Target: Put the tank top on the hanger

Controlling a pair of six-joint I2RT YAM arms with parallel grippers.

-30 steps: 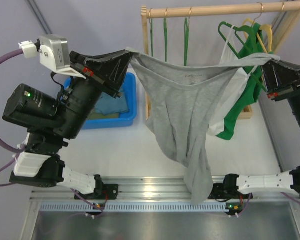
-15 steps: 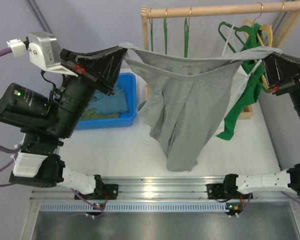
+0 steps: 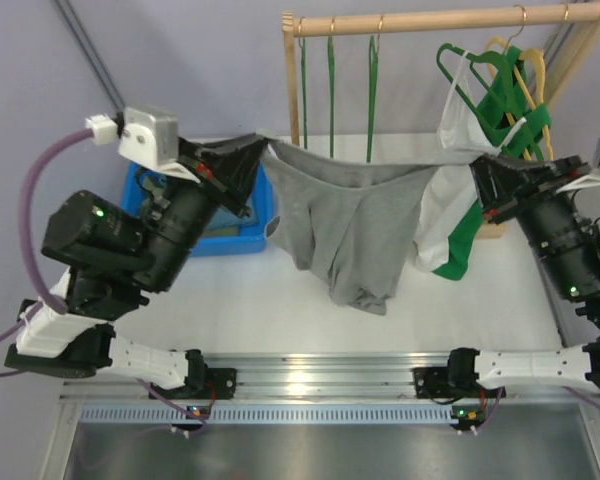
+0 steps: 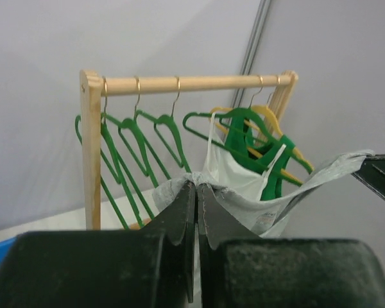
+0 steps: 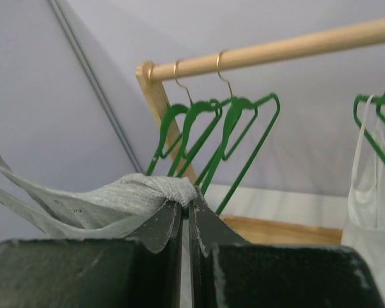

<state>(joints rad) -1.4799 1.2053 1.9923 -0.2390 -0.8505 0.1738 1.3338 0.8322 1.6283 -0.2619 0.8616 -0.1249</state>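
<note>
Left gripper (image 3: 261,152), right gripper (image 3: 477,172) — both raised, pinching the tank top (image 3: 350,225).

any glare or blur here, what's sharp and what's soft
Top external: bright glare patch on the metal rail. Left wrist: the left fingers near the lens are soft, the rack sharper. Right wrist: right fingers blurry, green hangers crisp.

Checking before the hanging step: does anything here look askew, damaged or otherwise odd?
Only the light grey jersey tank top: pinched by the left end effector and the right end effector, its body sags between them in a crumpled bunch rather than hanging flat. Nothing looks spilled or damaged.
</note>
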